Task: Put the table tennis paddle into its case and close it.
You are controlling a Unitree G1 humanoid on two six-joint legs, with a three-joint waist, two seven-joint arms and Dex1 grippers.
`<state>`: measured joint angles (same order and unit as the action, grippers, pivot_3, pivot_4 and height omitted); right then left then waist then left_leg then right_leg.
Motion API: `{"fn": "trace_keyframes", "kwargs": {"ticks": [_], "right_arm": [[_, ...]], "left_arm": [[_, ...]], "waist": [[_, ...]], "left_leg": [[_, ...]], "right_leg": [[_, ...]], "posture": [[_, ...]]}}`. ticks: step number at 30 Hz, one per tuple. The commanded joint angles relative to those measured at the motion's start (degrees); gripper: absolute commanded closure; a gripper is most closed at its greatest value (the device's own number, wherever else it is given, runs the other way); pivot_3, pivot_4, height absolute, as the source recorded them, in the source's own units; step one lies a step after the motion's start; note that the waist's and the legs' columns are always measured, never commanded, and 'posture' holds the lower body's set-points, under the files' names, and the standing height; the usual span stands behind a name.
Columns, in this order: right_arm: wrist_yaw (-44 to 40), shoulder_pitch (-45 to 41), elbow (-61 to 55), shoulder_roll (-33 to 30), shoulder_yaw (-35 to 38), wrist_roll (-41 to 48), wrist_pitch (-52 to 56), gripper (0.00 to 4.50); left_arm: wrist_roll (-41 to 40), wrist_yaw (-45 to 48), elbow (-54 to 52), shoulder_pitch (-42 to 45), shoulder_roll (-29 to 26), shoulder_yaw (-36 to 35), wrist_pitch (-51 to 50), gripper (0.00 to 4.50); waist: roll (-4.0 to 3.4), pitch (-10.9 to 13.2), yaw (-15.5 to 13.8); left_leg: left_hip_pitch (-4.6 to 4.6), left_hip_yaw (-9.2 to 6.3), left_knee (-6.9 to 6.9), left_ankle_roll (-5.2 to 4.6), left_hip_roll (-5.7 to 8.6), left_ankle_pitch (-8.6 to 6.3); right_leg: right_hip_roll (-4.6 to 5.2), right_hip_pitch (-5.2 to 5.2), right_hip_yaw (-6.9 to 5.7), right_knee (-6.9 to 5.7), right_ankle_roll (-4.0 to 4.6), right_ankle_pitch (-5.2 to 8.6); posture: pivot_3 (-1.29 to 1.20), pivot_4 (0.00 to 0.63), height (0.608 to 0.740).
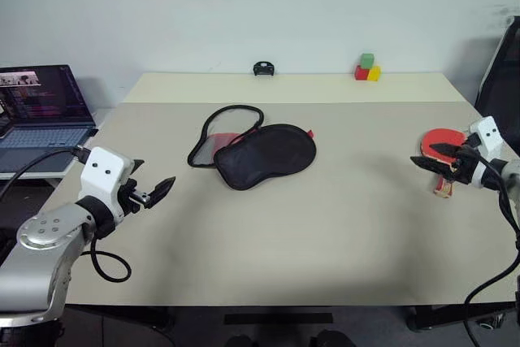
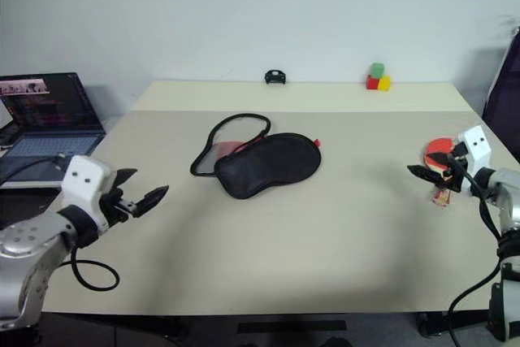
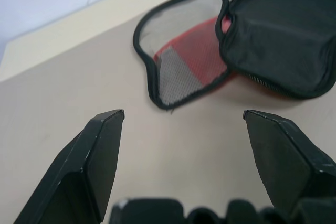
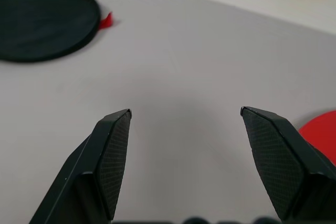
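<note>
The case (image 1: 264,156) lies at the table's middle, black side up. Its zipper stands open, and a flap of mesh and red lining (image 3: 181,51) is spread to its left, ringed by a black cord. The table tennis paddle (image 1: 441,139), red-faced with a light wooden handle (image 1: 444,188), rests flat near the table's right edge. My right gripper (image 1: 424,157) hovers open just in front of the paddle with nothing between its fingers; the paddle's red rim (image 4: 323,135) shows beside one finger. My left gripper (image 1: 154,175) is open and empty over the table's left part, pointing toward the case, well short of it.
An open laptop (image 1: 41,111) sits on a lower surface to the left. Red, yellow and green blocks (image 1: 367,68) and a small black object (image 1: 262,68) stand along the far edge. A dark chair (image 1: 504,71) rises at the right. A black cable (image 1: 110,266) loops by my left arm.
</note>
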<state>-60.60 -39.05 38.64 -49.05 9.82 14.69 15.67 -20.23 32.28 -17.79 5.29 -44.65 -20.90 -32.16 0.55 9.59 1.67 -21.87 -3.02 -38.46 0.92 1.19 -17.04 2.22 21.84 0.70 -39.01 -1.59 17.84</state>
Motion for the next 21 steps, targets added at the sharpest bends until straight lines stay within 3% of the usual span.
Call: {"fn": "trace_keyframes", "kwargs": {"ticks": [1,12,21], "right_arm": [[-1.64,0.38,-3.39,-2.63,0.43,0.0,0.14,0.87],[3.6,3.64,6.8,-8.31,9.96,1.97,-0.28,0.87],[-0.58,16.33,-1.75,-7.22,11.08,4.0,1.84,0.87]], "left_arm": [[1.54,1.0,2.78,1.99,-0.6,0.98,3.02,0.51],[3.03,1.23,8.74,0.55,0.75,1.47,5.41,0.51],[2.53,4.46,10.42,-1.47,0.0,0.36,6.55,0.51]], "waist": [[0.0,0.0,-0.03],[0.0,0.0,-0.19],[0.0,0.0,0.07]], "left_leg": [[0.01,0.02,-0.01,0.0,0.0,0.0],[0.0,0.04,0.05,0.01,0.01,0.0],[0.1,0.14,0.08,0.0,0.0,0.0]], "right_leg": [[0.0,0.0,0.02,-0.01,0.0,0.0],[0.01,0.0,0.01,0.04,0.0,0.0],[0.0,-0.02,0.12,-0.01,0.0,0.0]], "posture": [[0.0,0.15,0.74],[0.0,0.15,0.74],[0.0,0.15,0.74]]}}
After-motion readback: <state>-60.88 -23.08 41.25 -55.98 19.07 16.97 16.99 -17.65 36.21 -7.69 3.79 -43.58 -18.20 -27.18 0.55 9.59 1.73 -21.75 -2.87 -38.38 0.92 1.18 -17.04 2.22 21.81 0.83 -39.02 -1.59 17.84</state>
